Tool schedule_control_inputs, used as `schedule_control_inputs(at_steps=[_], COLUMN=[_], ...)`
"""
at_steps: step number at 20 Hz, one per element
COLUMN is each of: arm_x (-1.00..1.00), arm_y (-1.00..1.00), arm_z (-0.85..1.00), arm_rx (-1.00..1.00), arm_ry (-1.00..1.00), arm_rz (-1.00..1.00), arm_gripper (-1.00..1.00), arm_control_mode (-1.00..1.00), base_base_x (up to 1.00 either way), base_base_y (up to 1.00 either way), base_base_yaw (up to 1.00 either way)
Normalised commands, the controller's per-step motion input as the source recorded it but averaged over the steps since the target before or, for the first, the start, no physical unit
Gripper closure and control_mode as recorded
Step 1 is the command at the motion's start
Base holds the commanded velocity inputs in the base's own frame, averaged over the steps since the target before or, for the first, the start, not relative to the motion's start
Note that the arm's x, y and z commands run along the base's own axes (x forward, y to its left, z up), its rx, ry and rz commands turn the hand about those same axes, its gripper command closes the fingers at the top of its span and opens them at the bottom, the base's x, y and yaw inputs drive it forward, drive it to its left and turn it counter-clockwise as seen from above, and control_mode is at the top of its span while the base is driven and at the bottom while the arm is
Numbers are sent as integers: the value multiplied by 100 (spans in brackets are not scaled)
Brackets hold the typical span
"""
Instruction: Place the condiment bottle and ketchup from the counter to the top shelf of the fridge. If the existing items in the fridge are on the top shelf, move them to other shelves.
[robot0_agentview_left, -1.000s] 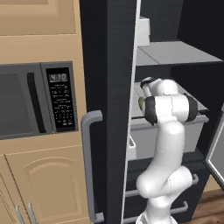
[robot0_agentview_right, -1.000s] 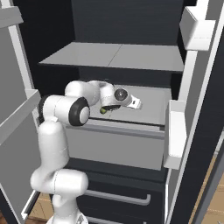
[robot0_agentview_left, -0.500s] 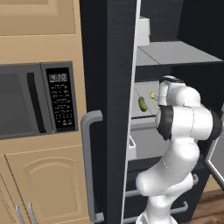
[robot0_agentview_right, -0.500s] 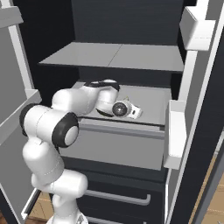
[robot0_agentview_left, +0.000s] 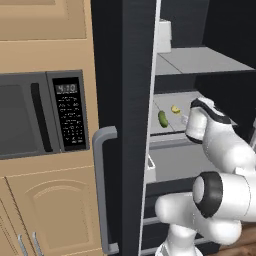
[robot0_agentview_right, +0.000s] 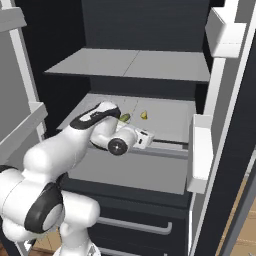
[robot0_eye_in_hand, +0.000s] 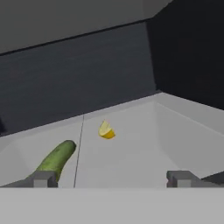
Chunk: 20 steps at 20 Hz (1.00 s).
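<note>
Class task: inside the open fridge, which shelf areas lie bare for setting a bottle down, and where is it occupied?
The top shelf is bare across its width. On the shelf below, the pickle and yellow wedge sit left of centre; its right side toward the wall is free.

Even, soft rendered light, no glare. The tall black fridge (robot0_agentview_right: 150, 30) interior is staying dim at its back wall; pale grey shelves are catching light. Hand view is looking hazy, low-contrast, edges slightly soft.
</note>
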Motion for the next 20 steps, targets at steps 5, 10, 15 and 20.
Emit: schedule_control_inputs(at_steps=[5,10,15,20], arm_x=[-100,-100,-100,-100], arm_y=[32,15,0,-1], arm_z=[100,100,100,100], arm_rx=[-11,-8,0,0], arm_ry=[8,17,27,45], arm_rz=[8,9,6,7], arm_gripper=[-100,-100,-100,-100], arm_control_mode=[-100,-100,-100,-100], base_base_x=[0,0,0,0], base_base_y=[0,0,0,0], base_base_yaw=[0,0,0,0])
